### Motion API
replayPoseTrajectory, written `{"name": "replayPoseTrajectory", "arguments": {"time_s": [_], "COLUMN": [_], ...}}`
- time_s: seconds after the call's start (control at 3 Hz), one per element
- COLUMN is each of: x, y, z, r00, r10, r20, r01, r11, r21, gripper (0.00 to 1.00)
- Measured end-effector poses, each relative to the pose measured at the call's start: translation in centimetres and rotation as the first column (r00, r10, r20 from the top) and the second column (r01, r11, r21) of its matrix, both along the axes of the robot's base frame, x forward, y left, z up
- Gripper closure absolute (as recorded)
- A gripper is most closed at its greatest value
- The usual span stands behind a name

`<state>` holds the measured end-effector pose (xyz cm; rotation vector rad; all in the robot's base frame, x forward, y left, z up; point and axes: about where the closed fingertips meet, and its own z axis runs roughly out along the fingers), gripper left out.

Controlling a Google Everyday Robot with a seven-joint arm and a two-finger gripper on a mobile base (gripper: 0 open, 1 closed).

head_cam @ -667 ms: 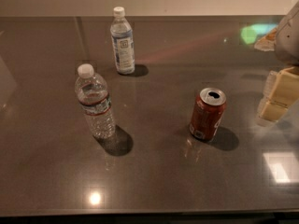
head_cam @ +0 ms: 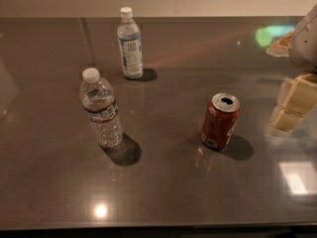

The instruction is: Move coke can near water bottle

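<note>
gripper [head_cam: 294,105]: at right edge over the table [head_cam: 163,197], open | coke can [head_cam: 220,121]: upright, right of centre, near gripper, not touching | water bottle [head_cam: 100,108]: upright, left, well apart from can | slimmer bottle [head_cam: 130,43]: upright, behind

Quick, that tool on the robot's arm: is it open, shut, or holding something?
Tool: at the right edge of the view, right of the coke can and not touching it; open.
</note>
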<state>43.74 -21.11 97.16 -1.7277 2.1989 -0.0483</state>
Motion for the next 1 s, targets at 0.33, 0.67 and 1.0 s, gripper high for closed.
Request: {"name": "replayPoseTrajectory", "arguments": {"time_s": [0.33, 0.67, 1.0], "x": [-0.1, 0.4, 1.6], "y": [1.2, 2.8, 4.3], "z": [-1.5, -3.5, -5.1], "r00": [0.9992, 0.9967, 0.9951], "r10": [0.039, 0.081, 0.098], "r20": [-0.012, -0.011, -0.014], "r01": [-0.038, -0.078, -0.093], "r11": [0.996, 0.982, 0.970], "r21": [0.082, 0.170, 0.225], "gripper": [0.00, 0.00, 0.00]}}
